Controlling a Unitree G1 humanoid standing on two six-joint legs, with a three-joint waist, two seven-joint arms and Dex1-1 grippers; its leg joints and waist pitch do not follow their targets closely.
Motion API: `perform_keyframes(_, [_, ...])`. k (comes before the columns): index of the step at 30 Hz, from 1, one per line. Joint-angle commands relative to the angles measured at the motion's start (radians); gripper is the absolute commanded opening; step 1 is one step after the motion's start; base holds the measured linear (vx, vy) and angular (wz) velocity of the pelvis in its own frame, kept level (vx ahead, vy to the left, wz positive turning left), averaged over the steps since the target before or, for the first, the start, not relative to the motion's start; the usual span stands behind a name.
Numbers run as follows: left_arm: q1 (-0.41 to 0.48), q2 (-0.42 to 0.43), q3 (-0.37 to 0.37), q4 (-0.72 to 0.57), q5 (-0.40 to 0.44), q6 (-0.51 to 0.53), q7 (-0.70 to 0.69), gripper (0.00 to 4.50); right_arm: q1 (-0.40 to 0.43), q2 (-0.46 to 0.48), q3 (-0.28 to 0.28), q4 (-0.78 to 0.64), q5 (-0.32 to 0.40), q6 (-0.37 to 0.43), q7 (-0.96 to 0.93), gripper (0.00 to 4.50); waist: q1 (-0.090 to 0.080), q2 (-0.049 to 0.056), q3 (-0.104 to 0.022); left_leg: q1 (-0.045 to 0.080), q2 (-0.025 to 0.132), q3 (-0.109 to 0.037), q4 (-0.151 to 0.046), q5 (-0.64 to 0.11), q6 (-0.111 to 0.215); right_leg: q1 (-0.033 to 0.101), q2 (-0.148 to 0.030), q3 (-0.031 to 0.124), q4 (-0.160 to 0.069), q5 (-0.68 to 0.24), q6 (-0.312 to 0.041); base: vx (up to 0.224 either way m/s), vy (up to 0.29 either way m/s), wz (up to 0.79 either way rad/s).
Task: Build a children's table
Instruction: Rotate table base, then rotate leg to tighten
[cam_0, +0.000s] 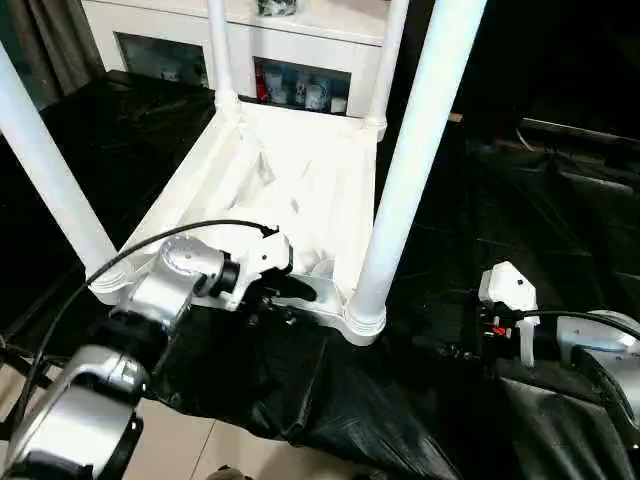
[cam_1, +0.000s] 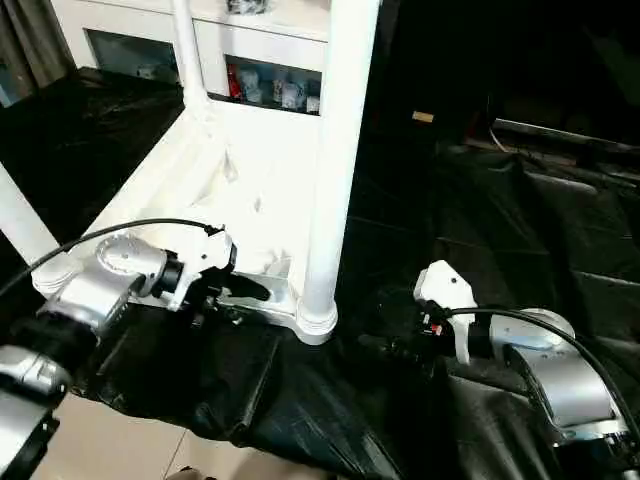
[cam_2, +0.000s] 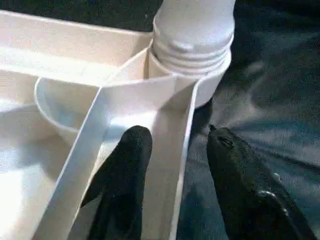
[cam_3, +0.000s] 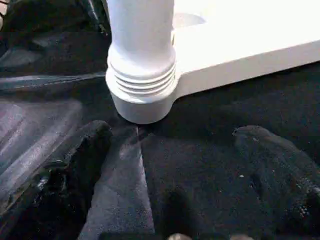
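Tabletop (cam_0: 300, 170) inverted with four legs (cam_0: 415, 160) socketed; left end effector (cam_2: 175, 150) straddles its rim partly closed, right end effector (cam_3: 170, 165) wide, empty; flipping upright remains.

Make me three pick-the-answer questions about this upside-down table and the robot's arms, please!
1. Where is the left end effector?
A) at the tabletop's near rim
B) on the cabinet
C) atop a far leg

2. How many white legs stand in the tabletop?
A) two
B) three
C) four

3. The right end effector is
A) shut
B) open, holding nothing
C) gripping a leg

Answers:
1 A: it sits at the rim beside the near corner leg.
2 C: one rises from each corner.
3 B: its fingers stand wide apart over the black cloth.
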Motion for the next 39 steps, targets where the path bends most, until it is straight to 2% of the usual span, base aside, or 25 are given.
perform_keyframes(1, [-0.021, 0.004, -0.009, 0.033, 0.019, -0.015, -0.010, 1.77, 0.008, -0.015, -0.014, -0.031, 0.019, 0.019, -0.007, 4.50, 0.004, 0.010, -0.067, 0.009, 0.000, 0.007, -0.068, -0.251, 0.023, 0.060, -0.040, 0.028, -0.074, -0.218, -0.216, 0.000, 0.000, 0.00])
perform_keyframes(3, [-0.029, 0.006, -0.012, 0.053, 0.025, -0.025, -0.022, 1.50, 0.013, -0.016, -0.014, -0.042, 0.020, 0.026, -0.009, 4.50, 0.004, 0.010, -0.067, 0.009, 0.000, 0.006, -0.068, -0.244, 0.024, 0.060, -0.040, 0.028, -0.072, -0.200, -0.222, 0.000, 0.000, 0.00])
perform_keyframes(7, [-0.031, 0.009, -0.012, 0.063, 0.027, -0.029, -0.031, 1.27, 0.017, -0.017, -0.015, -0.051, 0.021, 0.033, -0.011, 4.50, 0.004, 0.010, -0.067, 0.009, 0.001, 0.006, -0.068, -0.249, 0.024, 0.061, -0.041, 0.028, -0.071, -0.190, -0.233, 0.000, 0.000, 0.00])
perform_keyframes(14, [-0.039, 0.014, 0.006, 0.112, 0.031, -0.047, -0.051, 0.71, 0.010, -0.008, 0.001, -0.076, 0.028, 0.054, -0.010, 4.50, 0.005, 0.006, -0.066, 0.010, 0.001, 0.006, -0.069, -0.254, 0.022, 0.060, -0.043, 0.028, -0.074, -0.227, -0.219, 0.000, 0.000, 0.00])
perform_keyframes(20, [-0.024, 0.013, 0.012, 0.106, 0.024, -0.038, -0.062, 0.26, -0.012, 0.031, 0.030, -0.084, 0.038, 0.068, -0.021, 4.50, 0.003, 0.006, -0.067, 0.009, 0.002, 0.006, -0.069, -0.237, 0.024, 0.060, -0.044, 0.029, -0.070, -0.193, -0.232, 0.000, 0.000, 0.00])
perform_keyframes(23, [-0.011, 0.006, 0.013, 0.110, 0.033, -0.046, -0.047, 0.08, -0.044, 0.083, 0.080, -0.056, -0.005, 0.052, -0.052, 4.50, -0.001, 0.009, -0.069, 0.007, 0.001, 0.005, -0.069, -0.222, 0.020, 0.061, -0.043, 0.028, -0.065, -0.163, -0.240, 0.000, 0.000, 0.00])
perform_keyframes(26, [0.001, -0.009, 0.012, 0.100, 0.033, -0.045, -0.032, 0.03, -0.070, 0.129, 0.106, -0.023, -0.015, 0.040, -0.065, 4.50, -0.005, 0.007, -0.068, 0.008, 0.002, 0.006, -0.069, -0.229, 0.015, 0.060, -0.044, 0.029, -0.065, -0.164, -0.244, 0.000, 0.000, 0.00])
perform_keyframes(27, [0.007, -0.015, 0.012, 0.093, 0.033, -0.044, -0.026, 0.03, -0.079, 0.142, 0.114, -0.015, -0.014, 0.043, -0.066, 4.50, -0.006, 0.003, -0.068, 0.008, 0.002, 0.006, -0.070, -0.230, 0.015, 0.060, -0.044, 0.028, -0.064, -0.170, -0.245, 0.000, 0.000, 0.00])
perform_keyframes(28, [0.012, -0.019, 0.011, 0.086, 0.033, -0.042, -0.022, 0.03, -0.085, 0.151, 0.119, -0.009, -0.013, 0.048, -0.067, 4.50, -0.005, 0.007, -0.068, 0.010, 0.003, 0.006, -0.069, -0.230, 0.014, 0.059, -0.046, 0.029, -0.065, -0.174, -0.246, 0.000, 0.000, 0.00])
perform_keyframes(31, [0.018, -0.025, 0.012, 0.075, 0.036, -0.036, -0.013, 0.00, -0.105, 0.167, 0.129, 0.019, -0.023, 0.048, -0.073, 4.20, -0.003, 0.002, -0.067, 0.011, 0.003, 0.007, -0.070, -0.234, 0.014, 0.059, -0.045, 0.030, -0.065, -0.183, -0.239, 0.000, 0.000, 0.00])
perform_keyframes(34, [0.019, -0.030, 0.016, 0.073, 0.035, -0.033, -0.007, 0.00, -0.132, 0.182, 0.136, 0.058, -0.037, 0.036, -0.089, 4.02, -0.002, 0.003, -0.065, 0.013, 0.002, 0.007, -0.072, -0.248, 0.005, 0.057, -0.047, 0.030, -0.070, -0.228, -0.226, 0.000, 0.000, 0.00])
perform_keyframes(37, [0.020, -0.031, 0.020, 0.071, 0.035, -0.034, -0.005, 0.00, -0.155, 0.198, 0.139, 0.099, -0.049, 0.027, -0.099, 3.71, -0.002, 0.003, -0.065, 0.013, 0.002, 0.007, -0.072, -0.249, 0.002, 0.058, -0.046, 0.030, -0.070, -0.230, -0.222, 0.000, 0.000, 0.00])
perform_keyframes(39, [0.021, -0.030, 0.022, 0.069, 0.035, -0.034, -0.003, 0.00, -0.164, 0.205, 0.141, 0.117, -0.055, 0.019, -0.101, 3.67, -0.004, 0.003, -0.065, 0.013, 0.001, 0.007, -0.071, -0.246, 0.001, 0.057, -0.046, 0.031, -0.070, -0.227, -0.222, 0.000, 0.000, 0.00])
